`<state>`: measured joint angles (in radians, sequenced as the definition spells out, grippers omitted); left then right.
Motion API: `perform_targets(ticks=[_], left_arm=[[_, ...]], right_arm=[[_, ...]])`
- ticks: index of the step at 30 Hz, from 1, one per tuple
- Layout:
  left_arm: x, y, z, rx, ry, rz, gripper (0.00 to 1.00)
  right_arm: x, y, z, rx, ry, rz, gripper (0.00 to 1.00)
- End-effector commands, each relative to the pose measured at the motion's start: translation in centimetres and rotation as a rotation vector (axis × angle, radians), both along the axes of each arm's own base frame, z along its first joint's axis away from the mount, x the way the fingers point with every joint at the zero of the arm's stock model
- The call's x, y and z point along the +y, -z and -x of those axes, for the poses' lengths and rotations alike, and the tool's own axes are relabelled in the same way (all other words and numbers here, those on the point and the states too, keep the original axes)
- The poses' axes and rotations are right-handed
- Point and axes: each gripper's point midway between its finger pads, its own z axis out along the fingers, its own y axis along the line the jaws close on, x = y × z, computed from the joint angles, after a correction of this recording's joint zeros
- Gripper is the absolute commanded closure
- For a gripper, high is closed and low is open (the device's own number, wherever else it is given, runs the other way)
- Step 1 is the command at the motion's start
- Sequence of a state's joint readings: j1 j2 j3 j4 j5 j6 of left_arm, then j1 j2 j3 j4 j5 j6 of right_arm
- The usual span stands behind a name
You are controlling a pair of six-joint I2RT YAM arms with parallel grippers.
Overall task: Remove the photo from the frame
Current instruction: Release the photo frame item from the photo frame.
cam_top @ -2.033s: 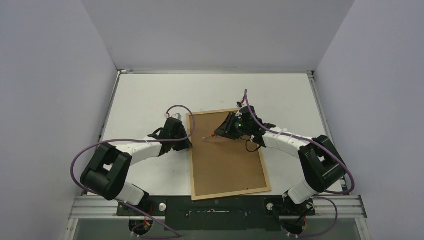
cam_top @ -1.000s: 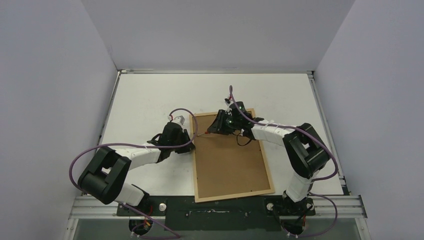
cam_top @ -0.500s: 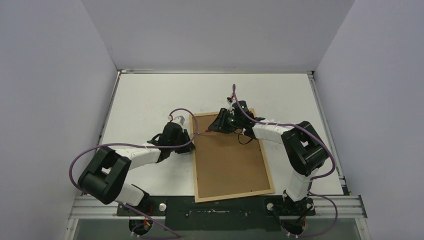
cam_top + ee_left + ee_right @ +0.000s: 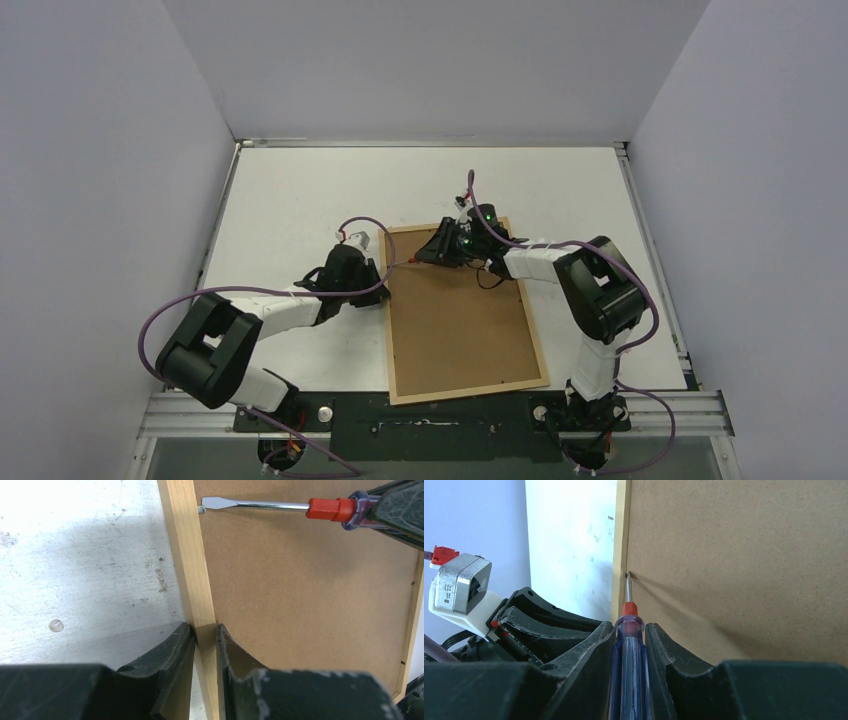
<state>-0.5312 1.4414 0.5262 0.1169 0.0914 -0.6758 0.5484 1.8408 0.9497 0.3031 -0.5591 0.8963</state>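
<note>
Lying flat on the white table [image 4: 300, 190], back side up, was the frame [image 4: 386, 330], a tall rectangle of thin light wood set slightly skewed, its near short side close to the arm bases and its far end about mid-table. Brown backing panel [image 4: 460, 320] filled it edge to edge and sat inside the moulding. Both arms reached in toward the far left corner area, the left one from the left side, the right one across the far end of the panel. Left gripper [image 4: 375, 280] was clamped on the frame's left rail [image 4: 192, 565]: in the left wrist view its pincer [image 4: 205, 630] straddled the wood, one finger on the table side, the other on the panel [image 4: 300, 590] side, both pressed against the rail. Right gripper [image 4: 425, 255] was closed on a screwdriver [image 4: 405, 265]; in the right wrist view the pincer [image 4: 630, 627] squeezed the clear blue handle [image 4: 629, 645] with a red collar, and the shaft pointed at the rail [image 4: 621, 540] over the panel [image 4: 744, 555]. The flat blade [image 4: 260, 503] lay low across the panel, its tip touching a small grey tab [image 4: 201, 509] at the rail's inner edge [image 4: 626, 574].
</note>
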Motion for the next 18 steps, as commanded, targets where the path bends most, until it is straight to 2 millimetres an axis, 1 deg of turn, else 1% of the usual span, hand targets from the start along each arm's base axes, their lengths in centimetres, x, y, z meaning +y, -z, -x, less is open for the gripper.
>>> perform_targets(ticks=[1,6,10,12,14,15,18], left_arm=[[0.0,2.3,3.7,0.153,0.079,-0.031,1.00],[-0.1,2.0,3.5,0.143,0.085,-0.027,1.00],[-0.2,1.8,3.5,0.137,0.087,-0.026,1.00],[-0.2,1.8,3.5,0.136,0.088,-0.026,1.00],[-0.1,1.8,3.5,0.137,0.088,-0.027,1.00],[0.1,2.1,3.9,0.158,0.090,-0.040,1.00],[0.2,2.2,4.1,0.165,0.092,-0.045,1.00]], right_arm=[[-0.3,1.3,0.5,0.005,-0.017,0.013,1.00],[-0.4,0.3,0.0,-0.009,-0.010,0.002,1.00],[-0.9,-0.6,-0.6,-0.022,0.001,0.003,1.00],[-1.2,-0.5,-0.6,-0.029,0.003,0.024,1.00],[-1.1,-0.5,-0.2,-0.030,-0.002,0.041,1.00],[-1.0,-0.5,-0.1,-0.032,-0.006,0.037,1.00],[-1.2,0.0,0.1,-0.017,-0.006,0.035,1.00]])
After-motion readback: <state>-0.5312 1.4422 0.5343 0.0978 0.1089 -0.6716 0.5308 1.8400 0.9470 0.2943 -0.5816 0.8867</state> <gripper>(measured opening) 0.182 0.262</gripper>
